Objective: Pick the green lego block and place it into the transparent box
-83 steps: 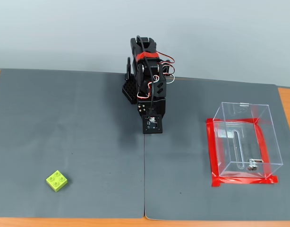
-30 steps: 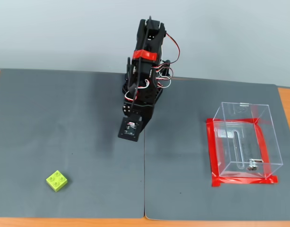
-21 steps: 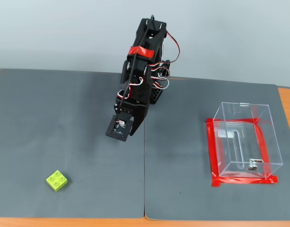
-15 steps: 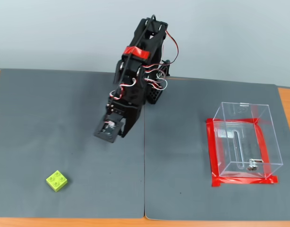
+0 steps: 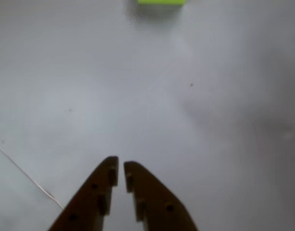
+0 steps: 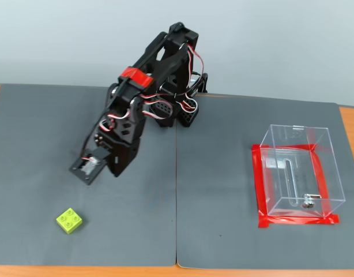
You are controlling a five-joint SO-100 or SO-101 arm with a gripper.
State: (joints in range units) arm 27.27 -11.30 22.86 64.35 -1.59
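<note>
The green lego block (image 6: 70, 220) lies on the grey mat at the front left in the fixed view, studs up. In the wrist view only its near edge (image 5: 161, 2) shows at the top of the frame. My gripper (image 5: 121, 166) is shut and empty, with only a thin gap between the dark fingertips. It hangs above bare mat, short of the block. The transparent box (image 6: 298, 170) stands on the right mat, edged by red tape (image 6: 261, 184), with a slot and a small metal fitting in its base. It is far from the gripper.
The black arm (image 6: 131, 124) leans out from its base (image 6: 185, 109) at the back centre, over the left mat. A seam (image 6: 176, 190) runs between the two grey mats. A thin white line (image 5: 27, 175) crosses the mat at the left of the wrist view.
</note>
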